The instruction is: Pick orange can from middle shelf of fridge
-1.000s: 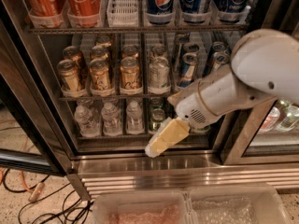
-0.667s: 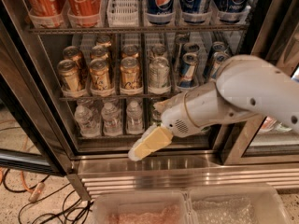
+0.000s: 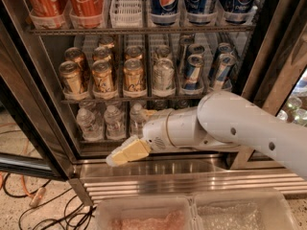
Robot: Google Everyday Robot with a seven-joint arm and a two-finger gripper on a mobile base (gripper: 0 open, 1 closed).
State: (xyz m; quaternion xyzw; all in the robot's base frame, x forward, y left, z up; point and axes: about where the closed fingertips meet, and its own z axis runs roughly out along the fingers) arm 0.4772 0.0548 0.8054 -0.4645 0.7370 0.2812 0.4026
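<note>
The arm is sweeping left across the open fridge, and that's the big change in this last second. The gripper is sliding leftward and dipping a touch lower as it goes. Right now it's hanging in front of the steel sill, just below the small bottles on the bottom rack. The claw is released, and it's carrying nothing.

Up on the middle shelf nothing is stirring. The orange cans are sitting upright in their lanes on the left side, and the front three make a neat row. The nearest orange can is standing just beside the silver can, with the slim blue cans further right. None of them is shifting, and all are staying well apart from the gripper.

So what is that sideways run buying? By my reckoning it's putting the gripper under the orange lanes rather than under the blue ones, where it was heading from. That's the lining-up part coming along. The height is the trouble, since it's sitting a full rack too low. I'd say it's going to need to climb to can level and reach in before any grasp is happening. The pick itself isn't yet begun.
</note>
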